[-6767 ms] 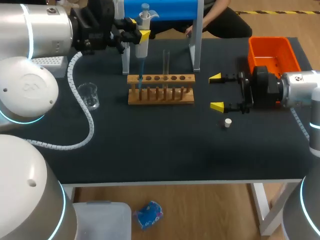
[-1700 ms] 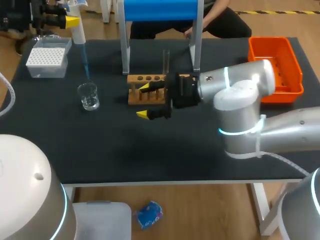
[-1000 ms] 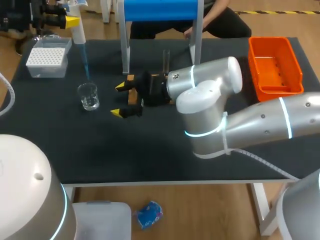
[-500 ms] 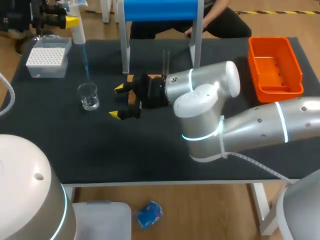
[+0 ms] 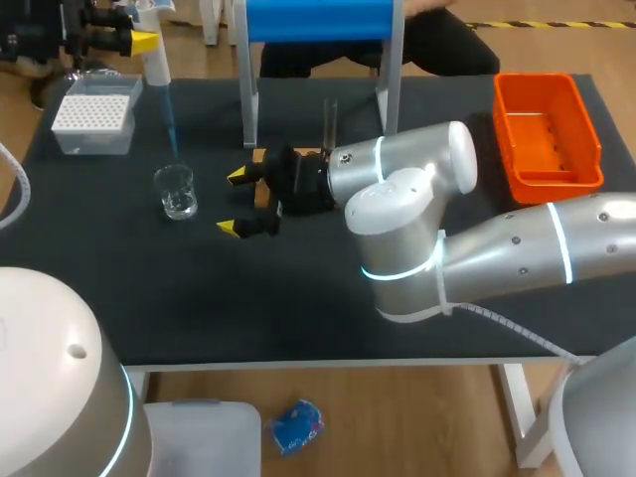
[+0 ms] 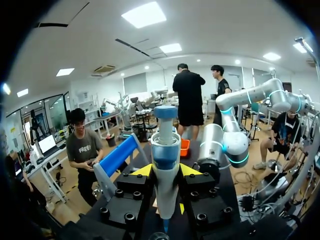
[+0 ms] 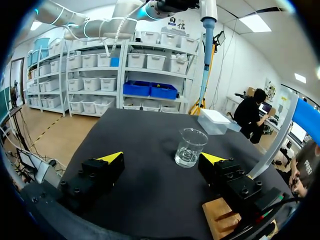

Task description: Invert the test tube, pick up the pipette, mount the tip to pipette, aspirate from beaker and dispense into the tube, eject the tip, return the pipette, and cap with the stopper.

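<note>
black table [image 5: 298,308], wooden floor [image 5: 397,427], ceiling lights [image 6: 145,14]

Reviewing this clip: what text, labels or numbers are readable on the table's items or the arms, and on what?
No text reads clearly.
pipette: no legible label or number.
beaker: no print or graduation marks show.
tip box and orange bin: no print shows.
left arm: a small dark mark near its wrist, too small to read reliably.

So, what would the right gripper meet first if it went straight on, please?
Probably the beaker, standing ahead of the open right gripper, slightly toward one finger; nothing lies between.
</note>
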